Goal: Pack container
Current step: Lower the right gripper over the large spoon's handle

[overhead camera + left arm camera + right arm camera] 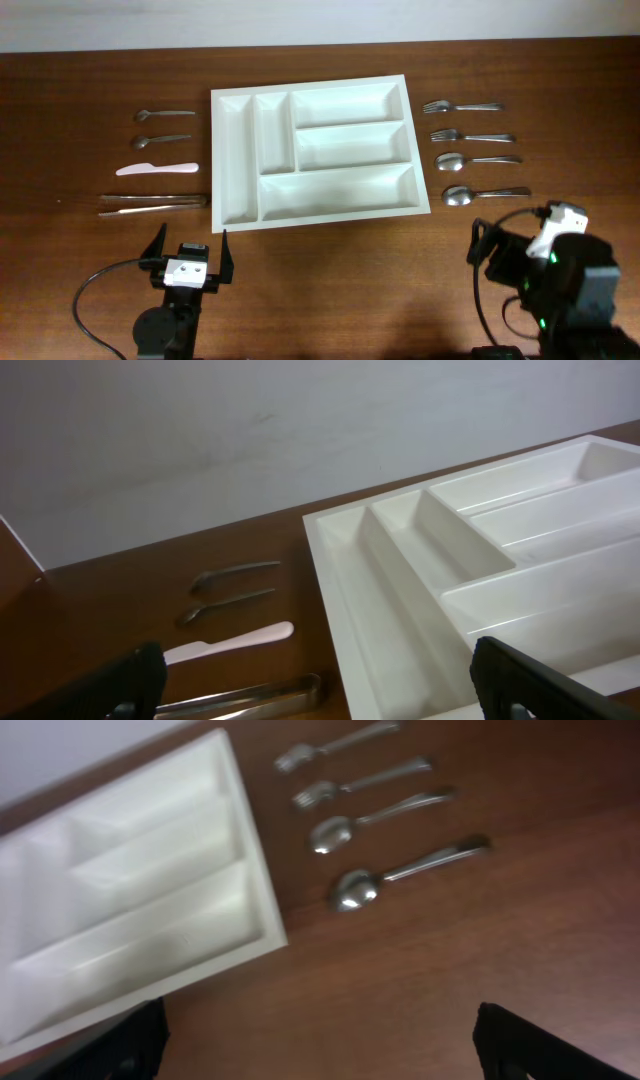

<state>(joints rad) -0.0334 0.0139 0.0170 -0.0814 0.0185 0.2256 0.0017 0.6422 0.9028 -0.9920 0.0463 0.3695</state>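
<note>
Item: nearest spoon (415,870), handle crosswise, ahead of my right gripper (318,1012) (jaws wide, empty). My left gripper (192,236), likewise empty, sits farther. The container (330,218) lies left of the spoon.

You have the container (236,160) plain white throughout, no pattern. Note the table (330,285): dark red-brown wood with a fine grain running lengthwise. Your forks (462,106) and large spoons (485,193) read shiny silver-grey, as do the small spoons (165,114) and the tongs (152,203). The knife (157,169) is pale white with a faint pink cast. The left gripper (193,233) shows black fingers with a white plate behind them. The right gripper (330,1050) is black. The right arm (580,290) is black with a white patch and a small green light. The wall (300,20) is off-white.
</note>
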